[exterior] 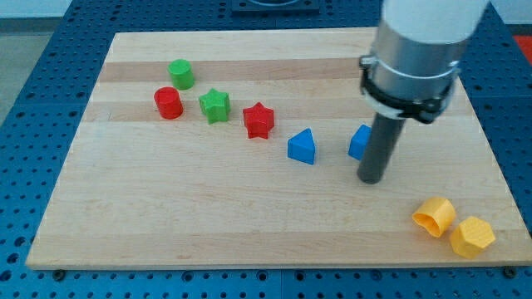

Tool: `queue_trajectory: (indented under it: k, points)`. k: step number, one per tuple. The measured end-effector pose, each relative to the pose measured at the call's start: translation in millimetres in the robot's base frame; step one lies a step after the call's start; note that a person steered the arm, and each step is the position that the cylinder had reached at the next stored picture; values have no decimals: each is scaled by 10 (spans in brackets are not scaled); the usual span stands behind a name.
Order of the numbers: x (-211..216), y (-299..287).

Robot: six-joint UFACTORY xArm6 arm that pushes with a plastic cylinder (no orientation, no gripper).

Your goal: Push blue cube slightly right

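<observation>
The blue cube [359, 143] sits right of the board's middle, and my dark rod hides its right part. My tip [371, 179] rests on the board just below and slightly right of the cube, close to or touching it. A blue triangular block [302, 147] lies a short way to the cube's left.
A red star [258, 120], green star [214, 105], red cylinder [168, 103] and green cylinder [181, 74] run in a line up to the view's left. Two yellow blocks [435, 217] [471, 237] lie near the bottom right corner of the wooden board [208, 216].
</observation>
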State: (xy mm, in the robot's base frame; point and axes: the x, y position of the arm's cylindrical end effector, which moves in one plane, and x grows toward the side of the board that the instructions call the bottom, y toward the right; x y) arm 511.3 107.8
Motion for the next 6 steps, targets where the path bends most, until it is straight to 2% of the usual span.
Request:
queue_trajectory:
  k: [1, 2, 3, 4, 5, 6]
  points:
    - [-173, -20]
    - [-472, 369]
    - [-466, 273]
    - [-462, -74]
    - [-847, -39]
    - [-840, 768]
